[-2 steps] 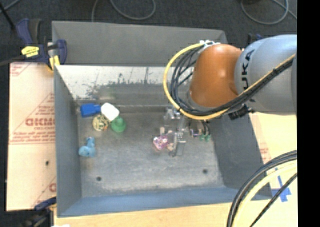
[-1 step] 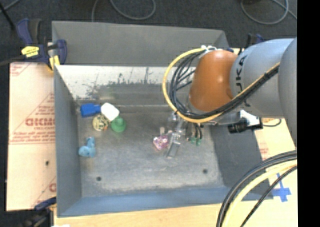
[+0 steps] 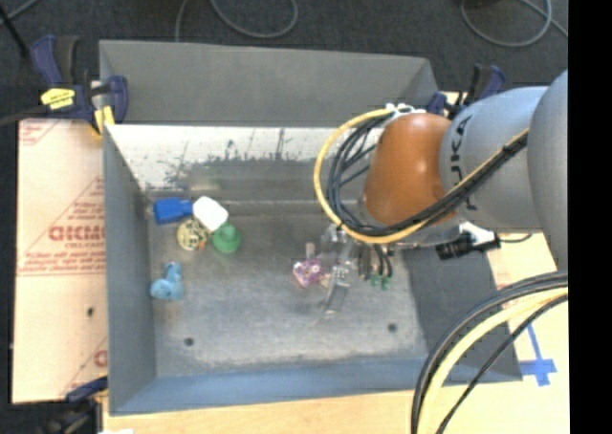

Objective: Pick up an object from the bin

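Down in the grey bin (image 3: 239,332), hand (image 3: 335,289) beside a small pink object (image 3: 307,275), its grip unclear, KUKA on arm (image 3: 502,160).

The gripper (image 3: 337,284) hangs near the bin's (image 3: 258,332) centre, a small pink thing (image 3: 308,274) just beside it at 9 o'clock.

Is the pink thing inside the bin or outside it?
Inside. The pink thing is near the middle of the bin floor, just left of the gripper. Whether it is gripped, I cannot tell.

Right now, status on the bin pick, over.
Gripper low in bin, right of centre. Pink clear piece right beside it. Small cluster apart, view's left.
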Action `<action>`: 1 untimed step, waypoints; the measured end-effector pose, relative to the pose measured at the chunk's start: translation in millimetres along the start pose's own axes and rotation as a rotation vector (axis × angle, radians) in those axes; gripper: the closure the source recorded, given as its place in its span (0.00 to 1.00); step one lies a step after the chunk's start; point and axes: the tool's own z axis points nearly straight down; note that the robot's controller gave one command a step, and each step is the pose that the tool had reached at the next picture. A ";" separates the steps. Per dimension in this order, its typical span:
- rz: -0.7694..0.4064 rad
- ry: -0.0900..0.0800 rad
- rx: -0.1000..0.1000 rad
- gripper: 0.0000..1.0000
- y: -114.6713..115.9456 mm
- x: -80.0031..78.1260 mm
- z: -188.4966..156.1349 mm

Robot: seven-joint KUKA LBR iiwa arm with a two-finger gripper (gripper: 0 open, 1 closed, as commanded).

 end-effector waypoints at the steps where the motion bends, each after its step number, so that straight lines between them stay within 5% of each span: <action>1: -0.002 0.003 0.000 0.00 -4.0 -0.3 18.2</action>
